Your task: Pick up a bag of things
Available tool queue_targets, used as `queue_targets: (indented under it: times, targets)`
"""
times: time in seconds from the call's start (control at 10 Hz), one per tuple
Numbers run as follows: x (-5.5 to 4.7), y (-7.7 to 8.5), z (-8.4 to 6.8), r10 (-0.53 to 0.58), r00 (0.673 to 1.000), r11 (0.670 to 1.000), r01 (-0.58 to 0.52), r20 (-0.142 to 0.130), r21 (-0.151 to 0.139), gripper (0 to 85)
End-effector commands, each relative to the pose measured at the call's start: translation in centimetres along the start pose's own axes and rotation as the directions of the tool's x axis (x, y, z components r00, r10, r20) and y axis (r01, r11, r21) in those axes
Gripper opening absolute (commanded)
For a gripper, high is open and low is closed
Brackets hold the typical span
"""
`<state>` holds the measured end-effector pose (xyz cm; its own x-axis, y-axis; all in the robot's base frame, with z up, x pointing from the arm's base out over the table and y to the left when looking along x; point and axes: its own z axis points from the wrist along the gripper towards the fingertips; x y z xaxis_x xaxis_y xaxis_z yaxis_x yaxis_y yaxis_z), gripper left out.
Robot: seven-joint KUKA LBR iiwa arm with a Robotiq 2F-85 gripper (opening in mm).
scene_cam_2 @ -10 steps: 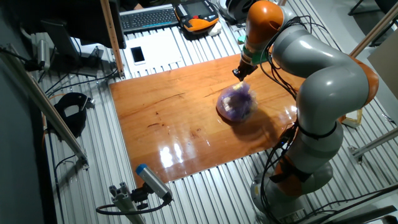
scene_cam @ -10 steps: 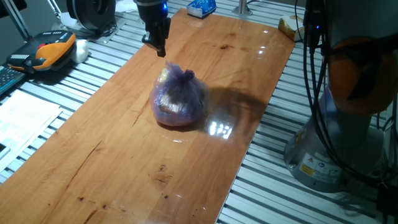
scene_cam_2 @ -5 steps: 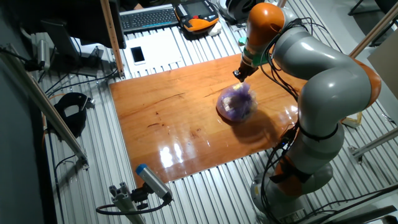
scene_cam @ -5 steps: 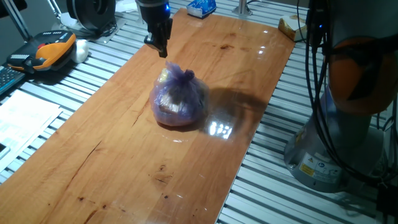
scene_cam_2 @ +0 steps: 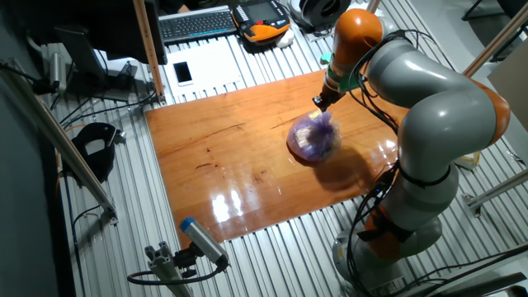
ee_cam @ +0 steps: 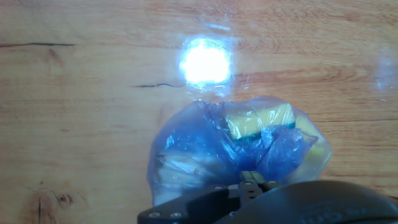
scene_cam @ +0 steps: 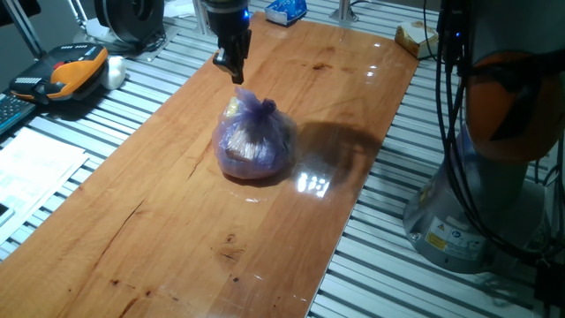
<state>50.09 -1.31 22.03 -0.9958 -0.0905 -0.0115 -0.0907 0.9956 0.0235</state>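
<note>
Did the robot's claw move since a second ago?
Yes. The gripper slid sideways toward the knot of the purple bag, which sits where it was on the wooden table.

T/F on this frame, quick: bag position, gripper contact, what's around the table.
1. The bag of things sits on the wooden table. True.
2. The gripper has lifted the bag clear of the wood. False: the bag rests on the table, and the gripper hangs just above its twisted top.
3. Yellow lumps show through the bag's plastic in the hand view. True.
4. The bag lies torn open, its contents spilled across the table. False: it is gathered shut at the top, with everything inside.
5. A keyboard lies off the wooden table, beyond its far edge in the other fixed view. True.
6. A second bag sits beside the first. False: only one bag is on the wood.
</note>
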Motion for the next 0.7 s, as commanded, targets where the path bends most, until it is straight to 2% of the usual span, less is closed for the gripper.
queue_targets:
  times: [0.0, 0.3, 0.5, 0.6]
  targets:
    - [0.1, 0.0, 0.1, 0.000, 1.000, 1.000, 0.000, 0.002, 0.000, 0.0]
    - [0.5, -0.3, 0.6, 0.017, 1.000, 1.000, -0.017, -0.002, 0.006, 0.0]
    - [1.0, -0.3, 1.4, 0.021, 1.000, 1.000, -0.021, 0.011, 0.002, 0.0]
    - [1.1, -0.1, 1.5, 0.021, 1.000, 1.000, -0.021, 0.005, -0.004, 0.0]
